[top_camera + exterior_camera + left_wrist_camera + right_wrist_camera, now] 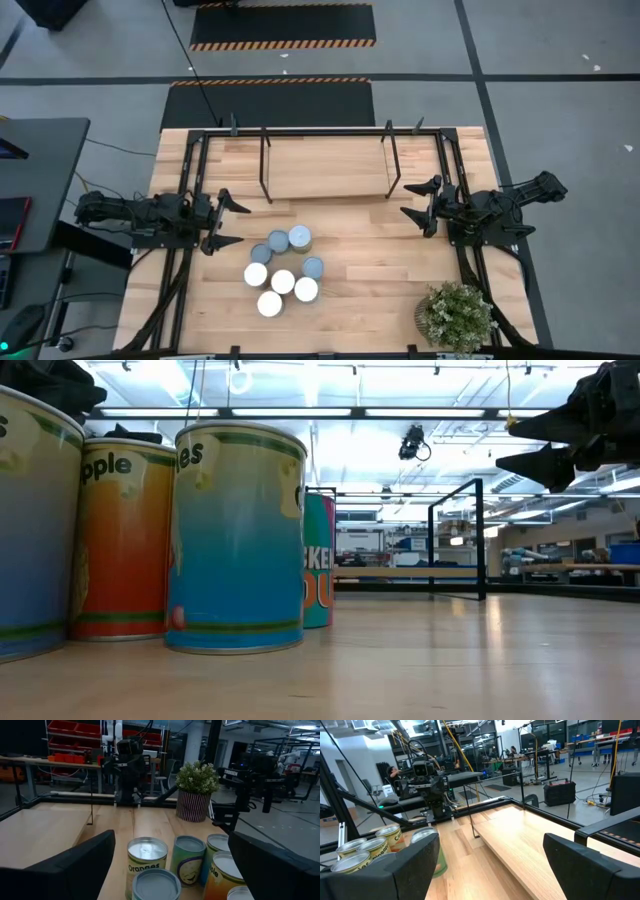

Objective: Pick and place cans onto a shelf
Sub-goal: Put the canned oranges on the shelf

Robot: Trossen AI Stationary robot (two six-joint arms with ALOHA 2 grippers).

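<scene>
High: eight cans [282,268] clustered mid-bench toward near edge; shelf [327,165] at far edge, bare. Left tool [226,222] released, just beside cans, nearer arm. Right tool [419,203] released, well apart.
Left wrist: cans upright ahead between fingers [75,865].

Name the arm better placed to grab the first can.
Left, probably. The left gripper stands open right beside the cans, its wrist view looking straight at them. The right gripper, also open, waits farther away beside the shelf.
</scene>
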